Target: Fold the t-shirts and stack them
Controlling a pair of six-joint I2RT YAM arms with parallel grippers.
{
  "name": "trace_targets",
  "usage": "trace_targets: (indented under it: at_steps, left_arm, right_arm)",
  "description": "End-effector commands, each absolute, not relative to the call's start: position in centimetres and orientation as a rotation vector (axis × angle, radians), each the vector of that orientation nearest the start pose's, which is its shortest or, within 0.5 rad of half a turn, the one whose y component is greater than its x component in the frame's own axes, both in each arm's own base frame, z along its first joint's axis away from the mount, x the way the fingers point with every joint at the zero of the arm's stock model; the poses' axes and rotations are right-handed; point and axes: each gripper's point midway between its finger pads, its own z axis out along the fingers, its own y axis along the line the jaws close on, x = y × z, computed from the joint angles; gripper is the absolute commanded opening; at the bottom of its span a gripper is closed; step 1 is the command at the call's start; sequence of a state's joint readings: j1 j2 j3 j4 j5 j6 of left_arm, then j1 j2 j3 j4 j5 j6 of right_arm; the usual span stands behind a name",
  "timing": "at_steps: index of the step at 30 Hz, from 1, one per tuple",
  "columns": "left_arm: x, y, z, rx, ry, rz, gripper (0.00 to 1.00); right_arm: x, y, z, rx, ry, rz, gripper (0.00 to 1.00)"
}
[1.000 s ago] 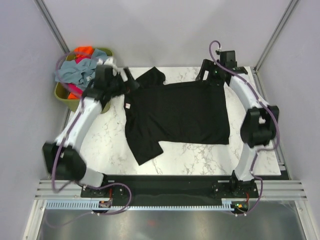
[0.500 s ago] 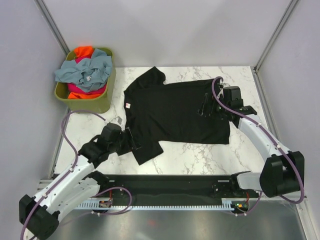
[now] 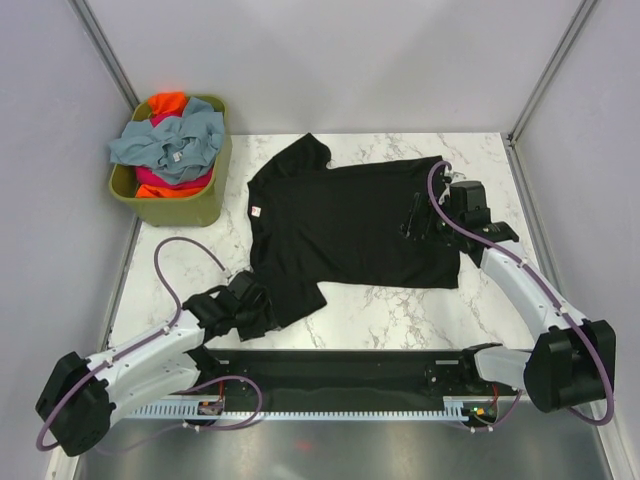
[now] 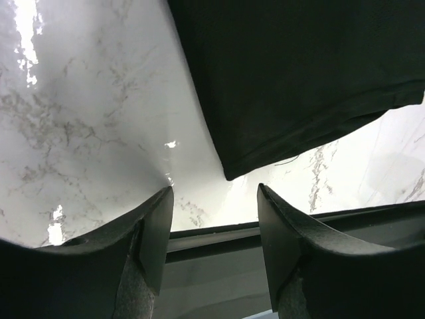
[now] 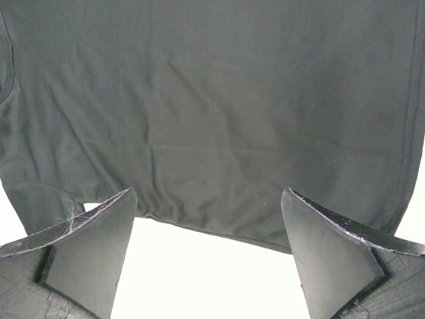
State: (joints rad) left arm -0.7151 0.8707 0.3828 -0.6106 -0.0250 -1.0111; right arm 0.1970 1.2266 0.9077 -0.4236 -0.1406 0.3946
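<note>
A large black t-shirt (image 3: 350,225) lies spread flat on the marble table, with a small white tag (image 3: 254,211) at its left edge. My left gripper (image 3: 262,312) is open and empty, low at the near sleeve's corner (image 4: 229,174), close to the table's front edge. My right gripper (image 3: 412,222) is open and empty, hovering over the shirt's right part near its hem (image 5: 219,226). Grey-blue (image 3: 170,140), orange (image 3: 167,102) and pink (image 3: 160,178) shirts are piled in the basket.
The olive-green basket (image 3: 190,208) stands at the back left, on the table's left corner. A black rail (image 4: 219,232) runs along the table's front edge just beyond my left fingers. Grey walls enclose the cell.
My left arm swung from the far left by the basket down to the near sleeve. My right arm came from the far right corner onto the shirt's right side.
</note>
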Motion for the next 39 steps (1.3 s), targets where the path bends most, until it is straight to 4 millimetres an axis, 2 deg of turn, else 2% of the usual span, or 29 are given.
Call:
trace_targets:
  at_steps: [1, 7, 10, 11, 13, 14, 17, 19, 21, 22, 24, 25, 28, 34, 37, 39]
  left_arm:
    - [14.0, -15.7, 2.4, -0.464, 2.684, -0.505, 0.62]
    - [13.9, -17.0, 1.1, -0.436, 2.742, -0.518, 0.61]
    - [14.0, -17.2, 0.7, -0.432, 2.750, -0.508, 0.52]
    - [14.0, -17.1, 0.6, -0.430, 2.749, -0.506, 0.44]
    - [14.0, -17.2, 0.7, -0.425, 2.746, -0.514, 0.34]
    - [14.1, -17.3, 0.7, -0.420, 2.744, -0.516, 0.21]
    - [14.2, -17.4, 1.3, -0.398, 2.733, -0.535, 0.02]
    - [14.4, -17.5, 2.5, -0.393, 2.707, -0.555, 0.02]
    - [14.3, -17.0, 3.3, -0.386, 2.701, -0.537, 0.02]
    - [15.1, -17.1, 4.7, -0.384, 2.653, -0.548, 0.02]
    - [15.3, -16.6, 5.6, -0.366, 2.633, -0.523, 0.02]
    - [15.6, -16.4, 6.3, -0.353, 2.614, -0.518, 0.02]
    - [15.8, -16.4, 7.0, -0.332, 2.597, -0.528, 0.02]
    - [16.2, -16.6, 6.6, -0.276, 2.606, -0.511, 0.02]
    - [16.2, -16.8, 6.6, -0.243, 2.609, -0.532, 0.02]
    - [16.2, -16.9, 6.5, -0.223, 2.614, -0.536, 0.02]
  right_arm:
    - [32.1, 10.3, 15.4, 0.144, 2.311, 0.446, 0.98]
    - [31.8, 10.1, 14.7, 0.148, 2.325, 0.436, 0.98]
    - [31.7, 9.9, 14.5, 0.157, 2.329, 0.421, 0.98]
    - [31.8, 9.4, 14.4, 0.175, 2.330, 0.391, 0.98]
    - [31.6, 8.9, 14.0, 0.201, 2.339, 0.360, 0.98]
    - [31.4, 8.8, 13.6, 0.216, 2.350, 0.355, 0.98]
    - [30.7, 8.2, 12.1, 0.292, 2.388, 0.326, 0.98]
    - [29.8, 6.8, 10.4, 0.394, 2.420, 0.255, 0.98]
    - [29.0, 5.4, 9.6, 0.543, 2.404, 0.219, 0.98]
    - [27.7, 4.2, 8.1, 0.624, 2.421, 0.190, 0.98]
    - [26.8, 3.3, 8.0, 0.742, 2.362, 0.202, 0.98]
    - [25.9, 2.5, 7.1, 0.794, 2.359, 0.178, 0.98]
    - [25.1, 2.2, 6.8, 0.832, 2.330, 0.179, 0.98]
    - [22.5, 0.8, 3.6, 0.985, 2.365, 0.054, 0.97]
    - [22.7, 0.7, 3.2, 1.001, 2.334, 0.067, 0.87]
    - [23.1, 0.6, 3.2, 1.006, 2.324, 0.066, 0.76]
